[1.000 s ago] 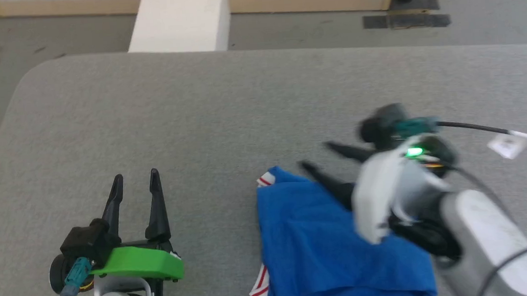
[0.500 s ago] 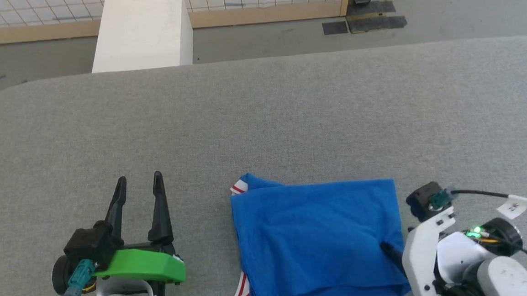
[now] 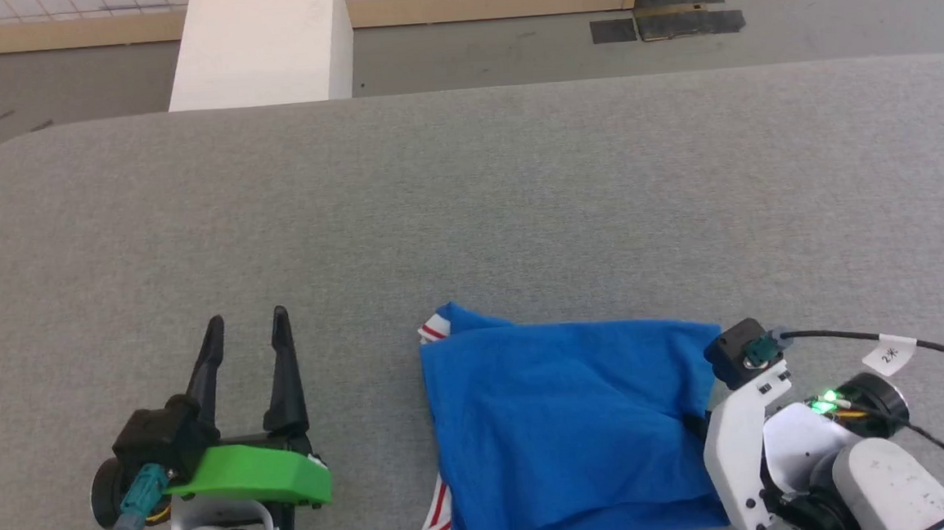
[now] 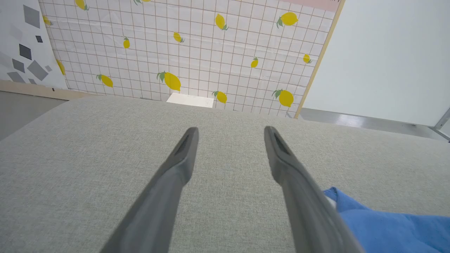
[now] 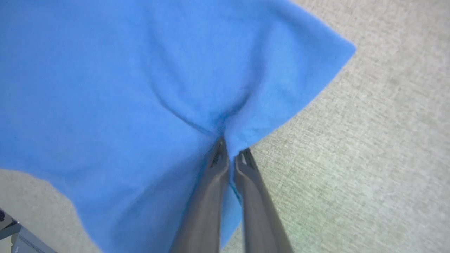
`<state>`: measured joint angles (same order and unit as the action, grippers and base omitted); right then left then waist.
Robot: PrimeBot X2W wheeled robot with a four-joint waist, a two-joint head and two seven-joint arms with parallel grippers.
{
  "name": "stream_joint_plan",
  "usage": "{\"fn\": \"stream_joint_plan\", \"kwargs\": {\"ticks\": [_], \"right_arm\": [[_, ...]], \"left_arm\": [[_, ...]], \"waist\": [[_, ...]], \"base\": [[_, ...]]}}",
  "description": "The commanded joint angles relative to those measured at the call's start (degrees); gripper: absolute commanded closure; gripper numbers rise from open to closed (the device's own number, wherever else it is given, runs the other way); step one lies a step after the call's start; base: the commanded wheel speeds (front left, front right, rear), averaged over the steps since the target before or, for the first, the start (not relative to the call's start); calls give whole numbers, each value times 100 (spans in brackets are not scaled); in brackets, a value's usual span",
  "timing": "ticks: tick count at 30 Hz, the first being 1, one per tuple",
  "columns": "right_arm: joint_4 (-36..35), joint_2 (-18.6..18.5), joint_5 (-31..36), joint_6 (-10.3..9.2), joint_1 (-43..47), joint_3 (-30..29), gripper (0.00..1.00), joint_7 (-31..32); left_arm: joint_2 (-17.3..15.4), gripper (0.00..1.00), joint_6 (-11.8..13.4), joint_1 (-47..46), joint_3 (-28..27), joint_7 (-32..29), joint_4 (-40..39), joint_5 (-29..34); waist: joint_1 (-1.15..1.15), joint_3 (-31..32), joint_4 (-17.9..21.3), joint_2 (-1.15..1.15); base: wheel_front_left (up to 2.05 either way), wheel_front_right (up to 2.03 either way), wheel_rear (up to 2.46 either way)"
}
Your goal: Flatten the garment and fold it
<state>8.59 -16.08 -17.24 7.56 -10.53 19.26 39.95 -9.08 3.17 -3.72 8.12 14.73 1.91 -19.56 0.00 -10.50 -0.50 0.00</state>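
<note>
Two dark fingers of the right gripper [image 5: 233, 147] pinch the folded shirt [image 3: 564, 431] at its right edge, near the table's [image 3: 468, 200] front. Left gripper [image 3: 246, 318] spread, empty. Best lift slowly, keeping both layers together!

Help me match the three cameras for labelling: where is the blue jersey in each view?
Head view: the blue jersey lies lower centre, right of middle.
Left wrist view: its corner shows at bottom right.
Right wrist view: it covers the upper left, its edge pinched in the right tool.
Shared landmark: the grey fabric table under it.
</note>
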Motion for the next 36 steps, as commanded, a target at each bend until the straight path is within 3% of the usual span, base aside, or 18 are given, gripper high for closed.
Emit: {"fn": "stream_joint_plan", "kwargs": {"ticks": [1,5,6,9,17,24,36], "right_arm": [[57,-128,-53,-8,-64,108,100,-7],[-194,-844,-334,-8,-596,625,100,91],[-210,-1156,-455,-8,-869,892,100,119],[-82,-1526,-673,-8,-1337,1295,100,112],[995,-1881,-905,-8,-2639,1777,100,-500],[2292,-2009,-940,-8,-3547,1720,100,-1313],[4598,-2127,-653,-8,-4482,670,100,-2435]], "left_arm": [[-27,0,48,-13,-34,23,-32,34],[-74,0,127,51,-147,24,-187,37],[-97,0,168,57,-190,24,-233,42],[-132,0,218,19,-232,8,-282,48],[-301,0,333,-404,-241,-210,-433,206],[-596,0,467,-723,-191,-638,-849,535],[-883,0,721,-749,-231,-1178,-1599,861]], "waist": [[0,-8,110,0],[0,-120,739,0],[0,-195,1123,0],[0,-329,1742,0],[0,-863,2755,0],[0,-1585,2831,0],[0,-2349,2407,0]], "base": [[0,0,0],[0,0,0],[0,0,0],[0,0,0],[0,0,0],[0,0,0],[0,0,0]]}}
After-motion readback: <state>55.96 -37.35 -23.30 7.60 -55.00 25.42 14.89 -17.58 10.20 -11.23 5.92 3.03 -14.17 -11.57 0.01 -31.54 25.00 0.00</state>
